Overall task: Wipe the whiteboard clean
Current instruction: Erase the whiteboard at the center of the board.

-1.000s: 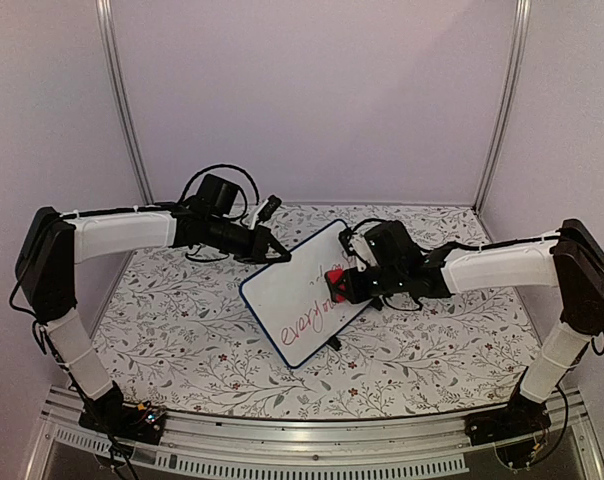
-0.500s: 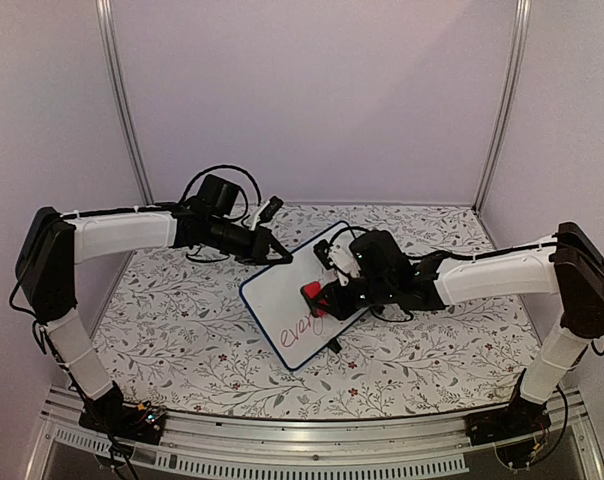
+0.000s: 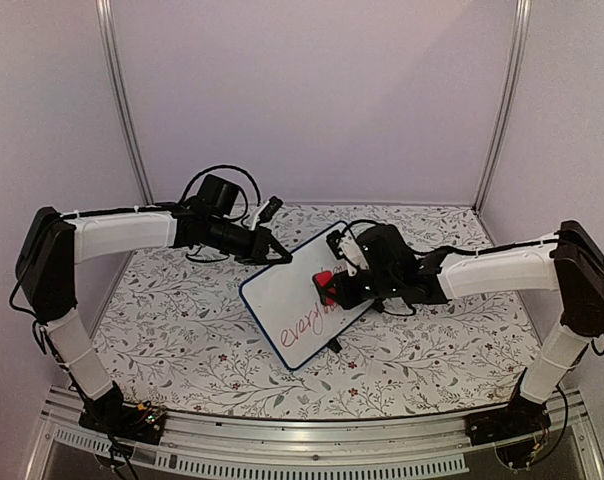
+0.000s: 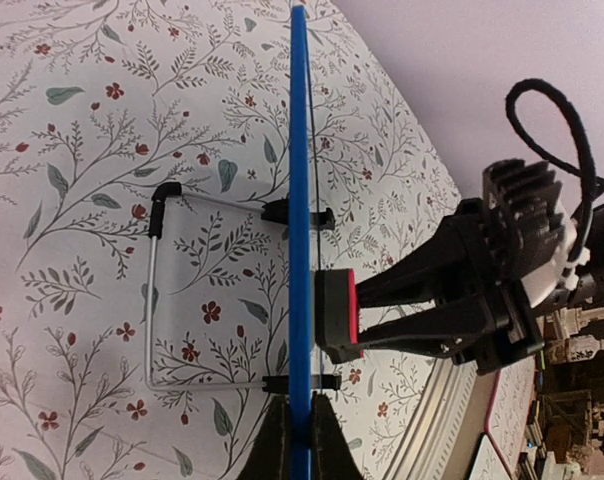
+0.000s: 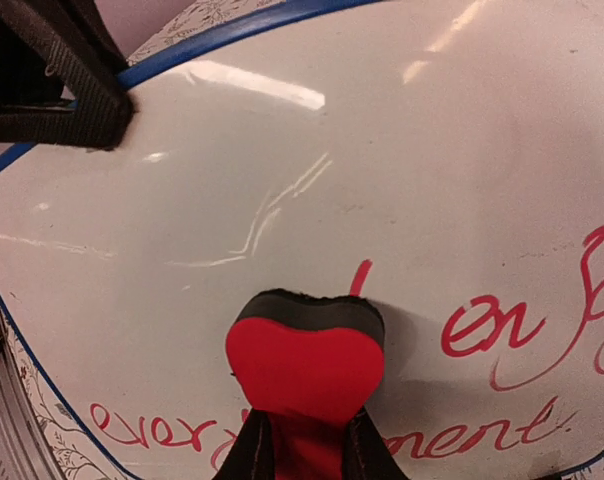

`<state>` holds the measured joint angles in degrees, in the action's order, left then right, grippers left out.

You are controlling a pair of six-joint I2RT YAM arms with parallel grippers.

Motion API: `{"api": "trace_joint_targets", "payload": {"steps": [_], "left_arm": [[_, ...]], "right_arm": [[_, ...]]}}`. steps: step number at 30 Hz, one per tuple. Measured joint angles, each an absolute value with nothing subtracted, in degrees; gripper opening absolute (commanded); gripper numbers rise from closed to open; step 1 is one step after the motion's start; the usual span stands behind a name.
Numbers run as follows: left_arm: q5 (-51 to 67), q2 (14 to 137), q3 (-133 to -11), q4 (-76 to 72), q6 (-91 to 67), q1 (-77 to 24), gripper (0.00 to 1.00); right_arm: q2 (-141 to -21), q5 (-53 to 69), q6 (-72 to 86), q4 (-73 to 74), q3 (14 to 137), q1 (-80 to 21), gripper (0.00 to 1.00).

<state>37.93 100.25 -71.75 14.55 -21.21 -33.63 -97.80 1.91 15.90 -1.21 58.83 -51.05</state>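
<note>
Now, starting at the left side of the whiteboard (image 3: pixel 282 295): pinching its thin blue frame with the left gripper (image 3: pixel 275 256), both fingers squeezed tight on the edge, one in front and one behind. Standing the whiteboard up near the middle of the flowery table (image 3: pixel 182 330), tilted back, and leaning it on a thin wire stand (image 4: pixel 152 290) just behind it. Showing a clean white patch across the left and top part of the whiteboard. Pressing a small red eraser (image 3: pixel 324 281) flat on the front of the whiteboard, near its middle, dark soft side touching the white face. Gripping that eraser with the right gripper (image 3: pixel 332 285), fingers closed snugly on its red back, reaching in from the right side of the whiteboard. Showing red writing (image 3: pixel 313 322) along the bottom of the whiteboard, below the eraser and off to its right, with curly letters reading something like "every" at the start. Showing one more red stroke poking out just above the eraser's top edge.
</note>
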Motion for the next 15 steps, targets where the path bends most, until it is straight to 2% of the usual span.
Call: {"api": "trace_joint_targets", "payload": {"steps": [15], "left_arm": [[37.6, 100.2, -71.7, 14.6, -21.3, -33.6, 0.0]], "right_arm": [[-97.8, -2.0, 20.4, 0.9, 61.1, -46.9, 0.04]]}}
